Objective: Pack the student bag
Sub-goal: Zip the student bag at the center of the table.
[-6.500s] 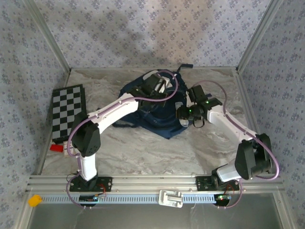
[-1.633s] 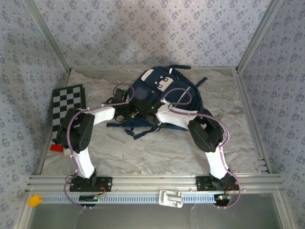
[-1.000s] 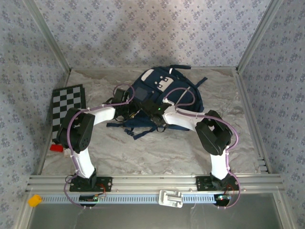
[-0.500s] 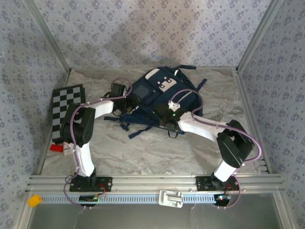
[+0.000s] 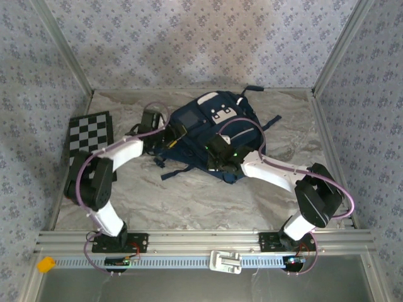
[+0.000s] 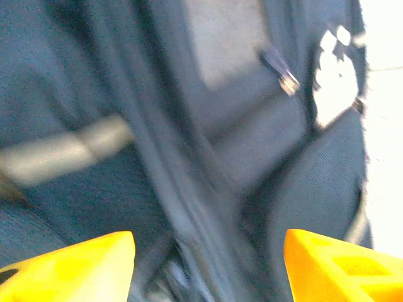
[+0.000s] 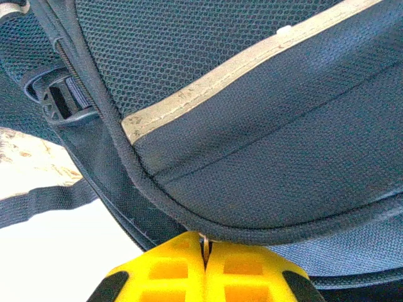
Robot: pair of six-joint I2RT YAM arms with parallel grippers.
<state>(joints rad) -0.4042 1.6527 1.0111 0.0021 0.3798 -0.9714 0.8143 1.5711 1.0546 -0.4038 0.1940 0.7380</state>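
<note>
The right gripper (image 7: pixel 203 250) has its yellow fingers pressed together on a small metal piece, which I take to be a zip pull (image 7: pixel 204 240), right at the piped near edge of the student bag (image 5: pixel 198 129), below its pale stripe (image 7: pixel 252 69). The left gripper (image 6: pixel 208 269) hangs close over the bag's left side, fingers apart with only blurred navy cloth between them. It grips nothing I can make out.

The bag lies flat toward the far middle of the table (image 5: pixel 189 201). Its front looks closed, and I can't tell what is inside. I'd judge this is zip work, opening or closing. A chequered board (image 5: pixel 88 141) lies well left of the bag, unpacked.
</note>
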